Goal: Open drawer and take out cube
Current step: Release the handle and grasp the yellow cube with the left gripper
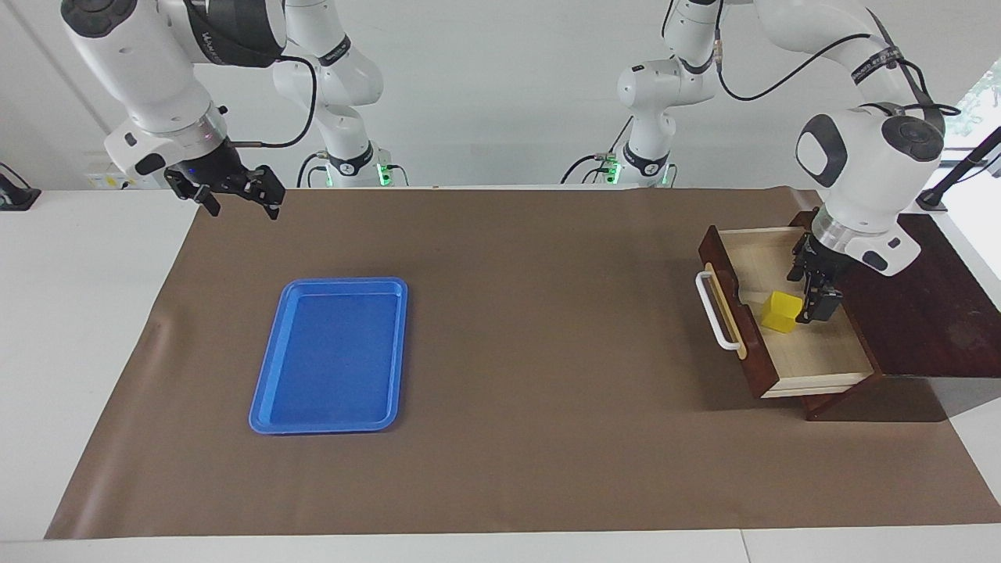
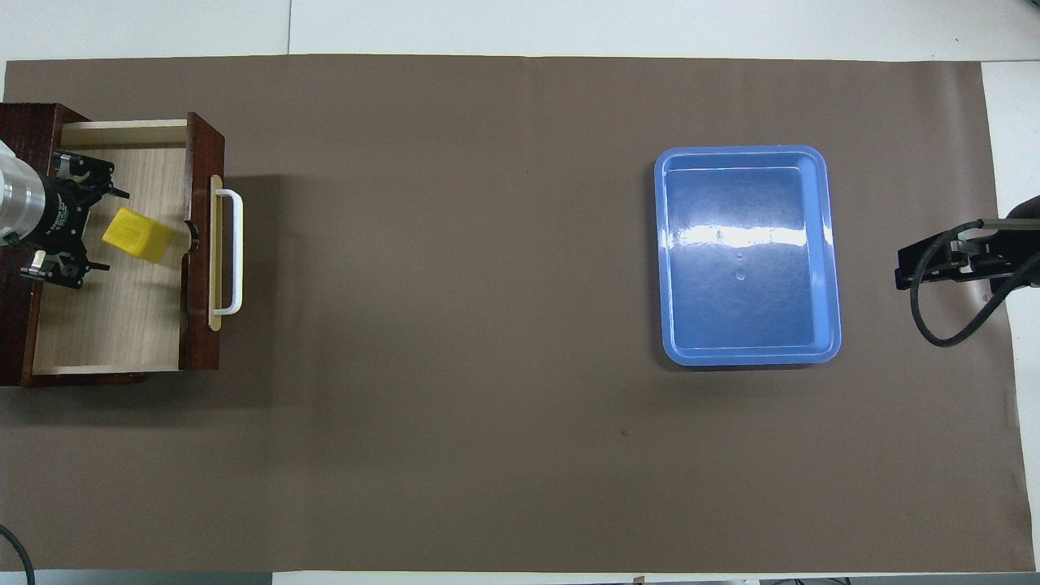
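The drawer [image 1: 751, 356] stands pulled out of the dark wooden box [image 1: 927, 313] at the left arm's end of the table, its white bar handle [image 1: 715, 313] facing the mat's middle. The yellow cube [image 1: 780, 311] lies on the pale drawer floor and also shows in the overhead view [image 2: 138, 236]. My left gripper [image 1: 810, 288] is still above the drawer, open, its fingers higher than the cube and toward the box's side. In the overhead view the left gripper [image 2: 77, 219] appears next to the cube, above the drawer [image 2: 203, 162]. My right gripper [image 1: 238, 195] waits open, raised over the mat's edge.
A flat blue tray [image 1: 332, 356] lies on the brown mat [image 1: 532, 328] toward the right arm's end, also in the overhead view [image 2: 829, 244]. The right gripper [image 2: 934, 264] and its cable hang beside the tray.
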### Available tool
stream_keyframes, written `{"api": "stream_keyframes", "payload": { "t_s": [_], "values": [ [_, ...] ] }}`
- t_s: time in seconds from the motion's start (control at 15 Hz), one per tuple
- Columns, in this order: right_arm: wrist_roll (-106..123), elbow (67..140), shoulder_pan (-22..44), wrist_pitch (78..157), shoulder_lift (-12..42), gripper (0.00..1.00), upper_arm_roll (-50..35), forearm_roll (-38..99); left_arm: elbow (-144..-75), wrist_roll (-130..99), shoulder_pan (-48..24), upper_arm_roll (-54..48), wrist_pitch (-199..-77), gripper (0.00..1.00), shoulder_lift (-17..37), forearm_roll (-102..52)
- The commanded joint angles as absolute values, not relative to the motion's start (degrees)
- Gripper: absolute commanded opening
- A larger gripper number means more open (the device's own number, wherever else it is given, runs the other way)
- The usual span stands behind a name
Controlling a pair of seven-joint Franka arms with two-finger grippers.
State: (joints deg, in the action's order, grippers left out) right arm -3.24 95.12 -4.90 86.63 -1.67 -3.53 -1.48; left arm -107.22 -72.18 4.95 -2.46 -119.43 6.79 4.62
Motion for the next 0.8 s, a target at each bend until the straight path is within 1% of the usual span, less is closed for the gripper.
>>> {"api": "stream_keyframes", "payload": {
  "t_s": [0.0, 0.33, 0.47, 0.53, 0.6, 0.67, 0.73],
  "values": [
    [-2.5, 97.2, -5.4, 88.2, -3.2, 1.0, -4.0, -1.5, -111.7, -72.9, 4.8, -2.5, -124.4, 1.0, 6.0, 4.0],
    [-2.5, 97.2, -6.0, 88.1, -3.2, 1.0, -4.0, -1.5, -112.8, -73.0, 5.4, -2.5, -127.3, 1.0, 6.1, 3.9],
    [-2.4, 97.1, -6.2, 88.2, -3.2, 1.0, -4.0, -1.5, -114.2, -73.2, 5.4, -2.5, -129.3, 1.0, 6.0, 3.9],
    [-2.4, 97.2, -6.3, 88.8, -3.2, 1.0, -3.9, -1.5, -114.1, -73.0, 5.8, -2.5, -129.6, 0.95, 6.1, 3.9],
    [-2.3, 97.2, -6.2, 88.9, -3.2, 1.0, -4.0, -1.5, -114.0, -73.2, 5.9, -2.5, -129.6, 0.64, 6.2, 3.9],
    [-2.3, 97.2, -6.2, 88.9, -3.1, 1.0, -3.9, -1.5, -113.7, -73.3, 5.9, -2.5, -129.5, 0.35, 6.2, 3.7],
    [-2.4, 97.2, -6.2, 88.9, -3.1, 1.0, -3.9, -1.5, -113.3, -73.6, 5.9, -2.5, -129.0, 0.04, 6.3, 2.5]
  ]
}}
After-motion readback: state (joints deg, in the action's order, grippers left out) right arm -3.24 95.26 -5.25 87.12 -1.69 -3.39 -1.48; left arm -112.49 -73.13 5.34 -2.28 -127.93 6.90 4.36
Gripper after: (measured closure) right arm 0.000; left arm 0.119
